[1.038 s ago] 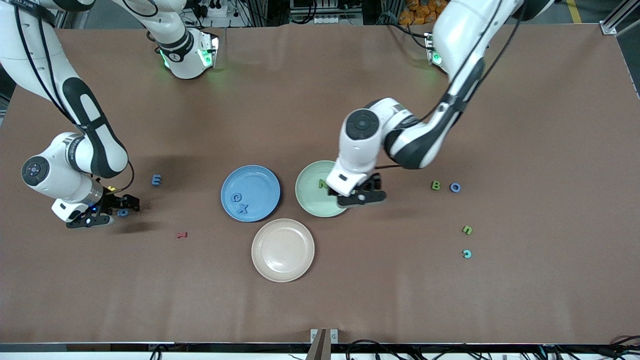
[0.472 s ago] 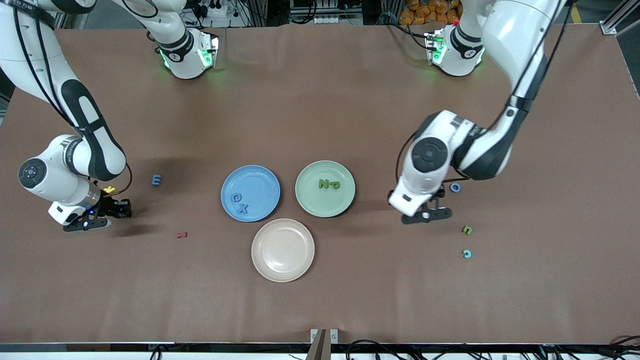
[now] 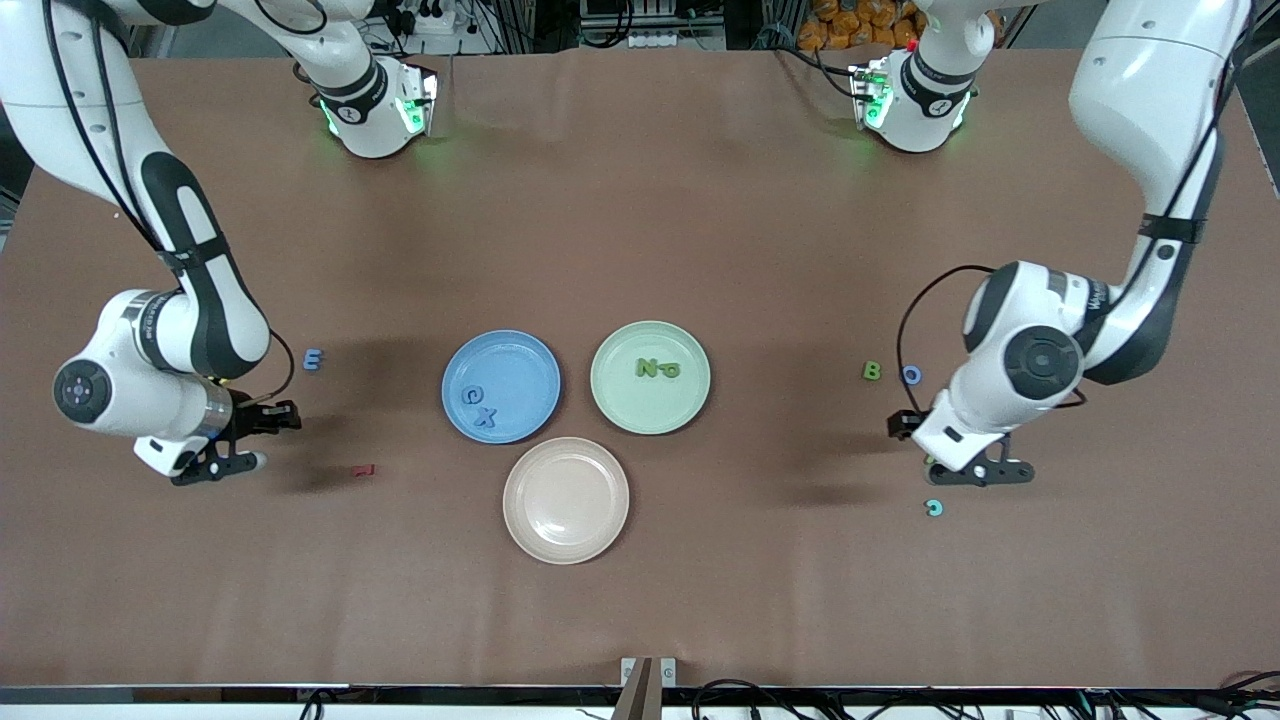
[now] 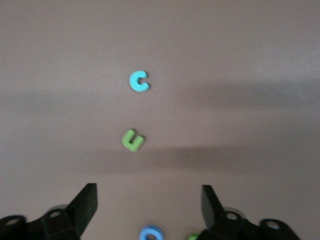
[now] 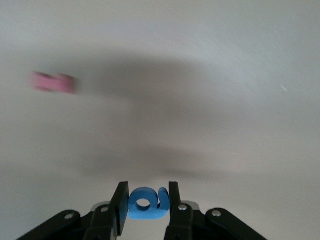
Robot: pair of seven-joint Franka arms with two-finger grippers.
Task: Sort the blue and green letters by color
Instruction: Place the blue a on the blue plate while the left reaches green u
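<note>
My right gripper (image 3: 245,440) is at the right arm's end of the table, shut on a small blue letter (image 5: 145,204) that fills the gap between its fingers. A blue E (image 3: 313,360) lies beside it on the table. The blue plate (image 3: 520,352) holds a blue C (image 3: 470,395) and X (image 3: 486,417). The green plate (image 3: 690,400) holds two green letters (image 3: 658,368). My left gripper (image 3: 945,450) is open over a loose green letter (image 4: 133,140). Around it lie a cyan C (image 3: 934,508), a blue O (image 3: 911,374) and a green B (image 3: 872,371).
An empty beige plate (image 3: 566,500) sits nearer the front camera than the two coloured plates. A dark red letter (image 3: 364,469) lies on the brown table between my right gripper and the beige plate.
My left arm swung from the green plate, where it left a green letter, to the loose letters at its own end. My right gripper shut on the blue letter and shifted slightly.
</note>
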